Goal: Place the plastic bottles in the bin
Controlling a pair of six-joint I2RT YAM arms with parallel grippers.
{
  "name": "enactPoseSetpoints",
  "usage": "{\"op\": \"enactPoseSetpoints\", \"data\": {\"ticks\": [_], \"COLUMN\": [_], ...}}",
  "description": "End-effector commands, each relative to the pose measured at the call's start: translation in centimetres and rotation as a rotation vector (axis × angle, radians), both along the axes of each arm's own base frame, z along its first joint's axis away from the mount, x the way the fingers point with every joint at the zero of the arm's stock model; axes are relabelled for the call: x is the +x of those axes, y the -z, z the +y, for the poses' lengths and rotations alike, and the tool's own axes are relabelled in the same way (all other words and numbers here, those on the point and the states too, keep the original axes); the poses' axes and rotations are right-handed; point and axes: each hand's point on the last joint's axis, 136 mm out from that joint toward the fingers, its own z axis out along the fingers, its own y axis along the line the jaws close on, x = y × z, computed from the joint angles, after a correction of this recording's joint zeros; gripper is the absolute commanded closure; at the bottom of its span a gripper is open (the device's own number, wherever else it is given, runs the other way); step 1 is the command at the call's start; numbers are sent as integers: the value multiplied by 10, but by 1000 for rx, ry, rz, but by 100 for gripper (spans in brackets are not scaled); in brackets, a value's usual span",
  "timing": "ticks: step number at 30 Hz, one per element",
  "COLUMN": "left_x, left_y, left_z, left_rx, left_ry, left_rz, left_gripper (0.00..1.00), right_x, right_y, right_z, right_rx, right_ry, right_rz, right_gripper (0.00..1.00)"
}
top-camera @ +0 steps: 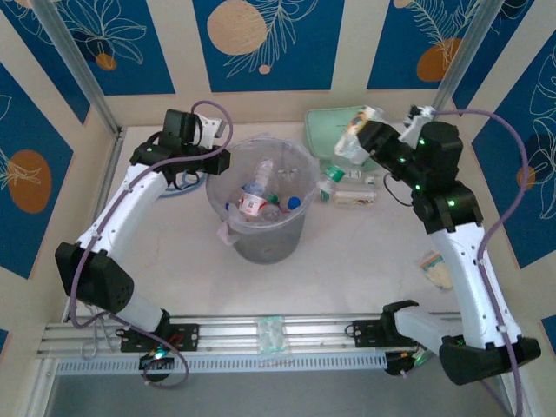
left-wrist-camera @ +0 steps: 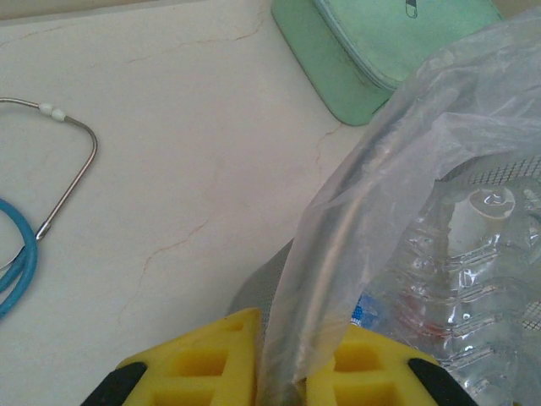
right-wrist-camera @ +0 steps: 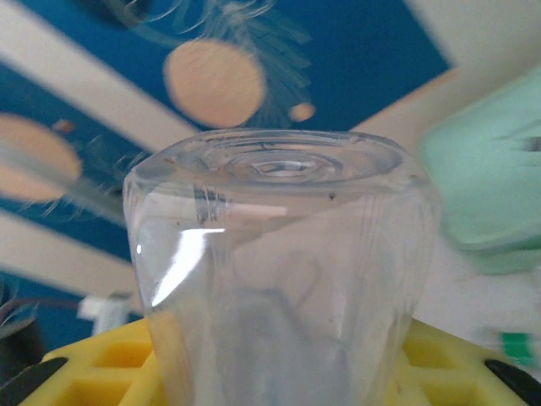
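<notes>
One clear plastic bottle (right-wrist-camera: 279, 254) clamped in right gripper (top-camera: 358, 143), airborne right of tall translucent bin (top-camera: 261, 243); left gripper (left-wrist-camera: 283, 372) pinched on its bag rim. Next: swing over opening, release.

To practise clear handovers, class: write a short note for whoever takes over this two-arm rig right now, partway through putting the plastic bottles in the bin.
Left gripper: shut on the bag liner at the rim of the bin.
Right gripper: shut on a clear bottle, lifted near the mint green case, not yet over the bin.
Done: several bottles lie in the bin.
Left: drop the held bottle in, then collect at least two from the table to the right of the bin, a green-capped bottle and another bottle.
</notes>
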Motion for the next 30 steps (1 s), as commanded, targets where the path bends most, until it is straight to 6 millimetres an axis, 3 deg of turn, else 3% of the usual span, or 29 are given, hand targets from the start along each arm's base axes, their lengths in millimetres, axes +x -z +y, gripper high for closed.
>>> {"op": "enactPoseSetpoints", "data": {"ticks": [1,5,10,14,19,24,25,30], "left_x": [0,-1,1,2,2,2,3,2], "left_y": [-13,-15,-16,-18,-19,-18,-18,-17], "left_z": [-4,-3,-2,0,-1,-1,-1,-1], "left_rx": [-22,-31,-56,-64,-80,-88,-89,-89], "left_ry": [-3,-13,-41,-61,-69,-77,-76,-71], "left_rz": [-60,-69,-67,-74,-73,-73,-72,-73], "left_gripper": [89,89,90,92,93,94,94,94], "right_x": [2,11,27,32,40,38,37,25], "right_y": [-22,-16,14,38,80,99,104,114], "right_z": [51,108,156,179,192,212,216,226], "right_rx": [-16,21,99,122,72,78,73,32], "right_ry": [-161,-267,-274,-247,-161,-183,-190,-198], "right_rz": [-84,-83,-34,-1,21,47,58,68], "right_gripper": [95,95,95,96,95,94,91,54]}}
